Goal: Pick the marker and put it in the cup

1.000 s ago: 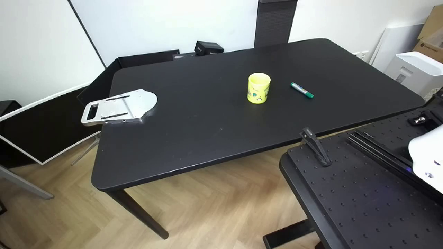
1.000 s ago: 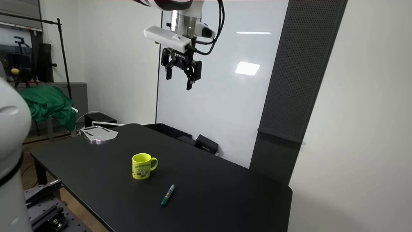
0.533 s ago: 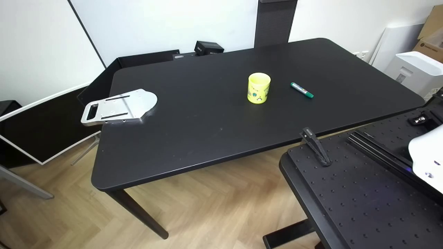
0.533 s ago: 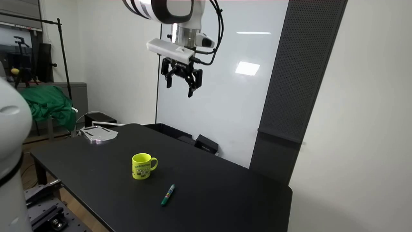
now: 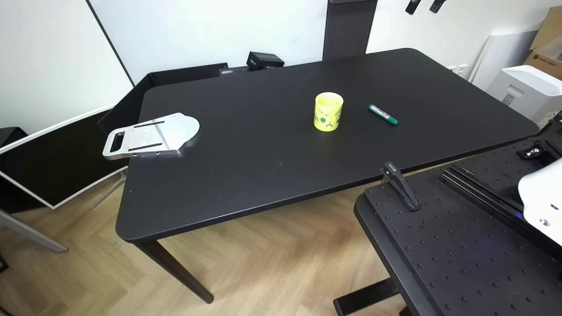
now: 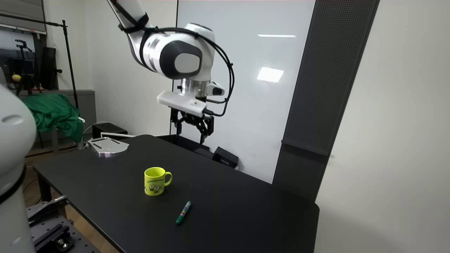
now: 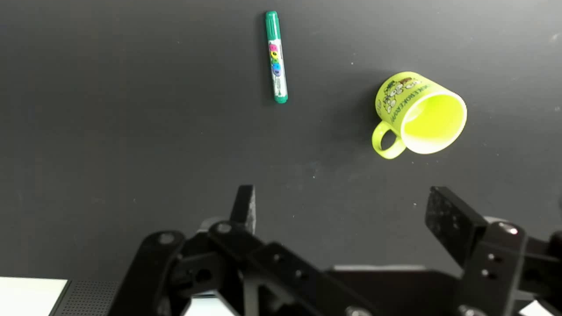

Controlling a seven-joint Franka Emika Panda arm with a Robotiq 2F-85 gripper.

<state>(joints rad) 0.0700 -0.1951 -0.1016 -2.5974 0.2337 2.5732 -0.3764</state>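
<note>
The gripper [image 7: 341,193] hangs high in the air. Its jaws are spread wide, with nothing between them. I can't tell which spot is right under it, but in the wrist view the marker [image 7: 276,57] isn't between the fingers [image 7: 452,219], so dropping straight down would likely miss.

The marker lies flat on the tabletop [image 5: 246,175], well in from the edges. It looks round, so a bump from one finger could make it roll, one way to the cup [image 7: 417,112], the other way to the short edge far from the silver plate [image 5: 153,136]. If the fingers pinch just one end, it could swing and slip out. If they go too low, their tips could bang the hard top.

The cup stands upright near the marker, its handle [image 7: 390,153] toward the long edge by the whiteboard [image 6: 242,105]. The wide jaws could knock it on the way down. Later, a badly aimed marker could bump the cup and tip it.
</note>
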